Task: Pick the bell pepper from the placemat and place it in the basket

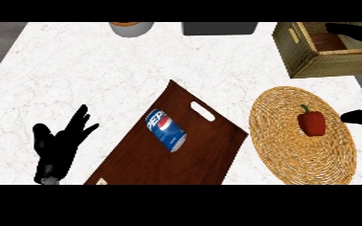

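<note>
A red bell pepper (311,122) with a green stem lies on the round woven placemat (283,143) at the right. The wooden basket (300,60) stands beyond it at the top right corner. Only a small black part of my right hand (352,117) pokes in from the right edge, just right of the pepper and apart from it. My left hand (60,143) rests open at the lower left, fingers up, holding nothing.
A dark wooden tray (205,158) with a cut-out handle lies in the middle, with a blue Pepsi can (164,130) on its side on it. A grey bowl (131,28) and a dark grey box (219,28) stand at the far edge. Something black (344,27) shows above the basket.
</note>
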